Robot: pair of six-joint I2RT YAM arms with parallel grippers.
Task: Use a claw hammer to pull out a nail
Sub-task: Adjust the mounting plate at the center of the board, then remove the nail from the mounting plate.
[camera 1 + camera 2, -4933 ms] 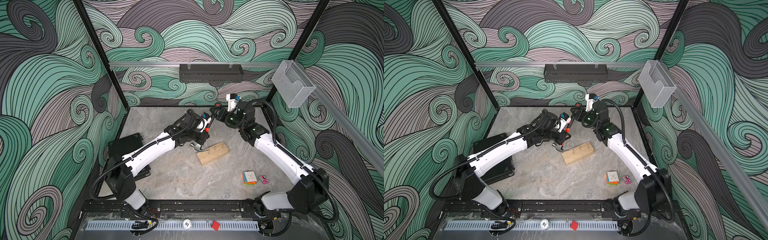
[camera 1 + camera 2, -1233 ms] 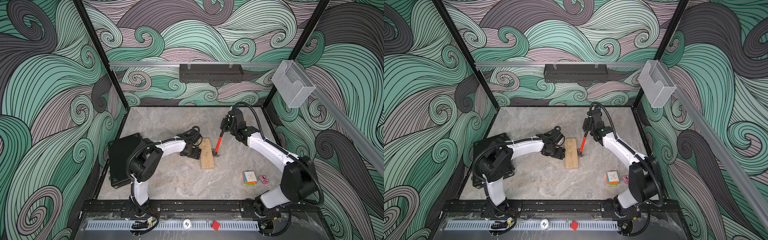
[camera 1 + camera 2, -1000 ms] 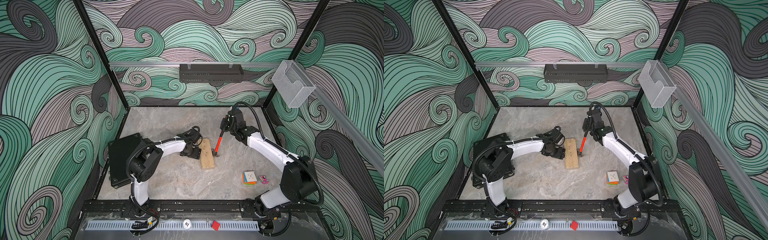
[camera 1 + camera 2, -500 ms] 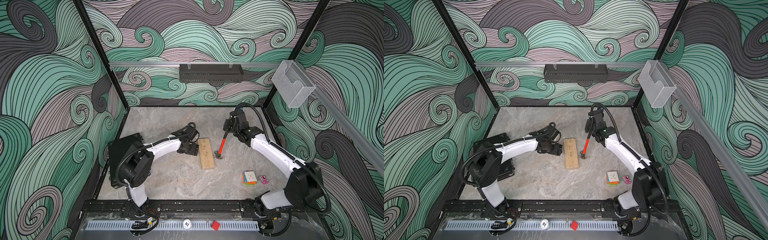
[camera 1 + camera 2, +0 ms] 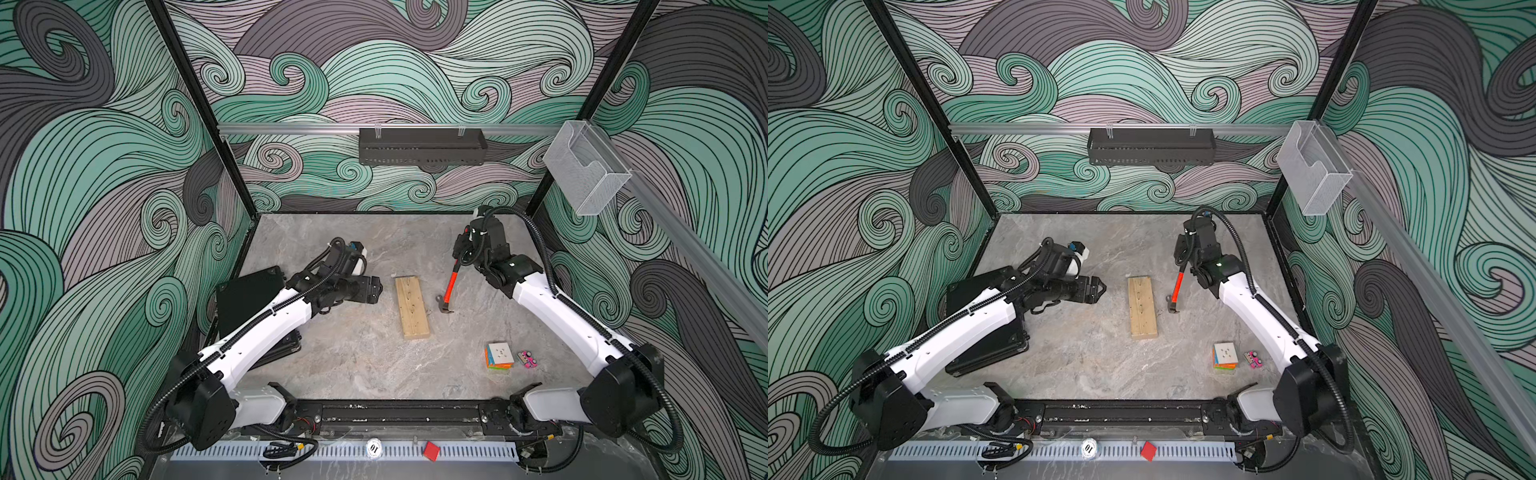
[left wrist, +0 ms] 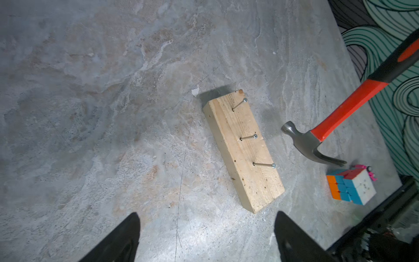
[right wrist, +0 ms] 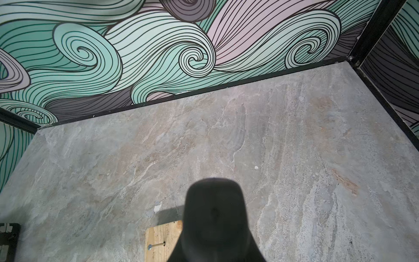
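walls [image 5: 374, 83]: teal-grey swirl mural | floor [image 5: 353, 353]: grey marbled slab | back: black shelf [image 5: 422, 146]

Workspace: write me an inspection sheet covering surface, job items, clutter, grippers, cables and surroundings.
Surface: grey marbled tabletop, dry, scuffed.
Job's things: claw hammer tilted, head down beside the wooden block and apart from it; three nails stick out of the block, none in the claw.
Clutter: puzzle cube with a small pink toy beside it; flat black case by the wall.
Grippers: left gripper open, empty, short of the block; right gripper shut on the hammer's black handle end.
Cables: black ribbed conduits, one per side; loose wire bundle at the front rail.
Surroundings: wave-patterned walls; black rack on the rear wall; clear bin on the side wall.
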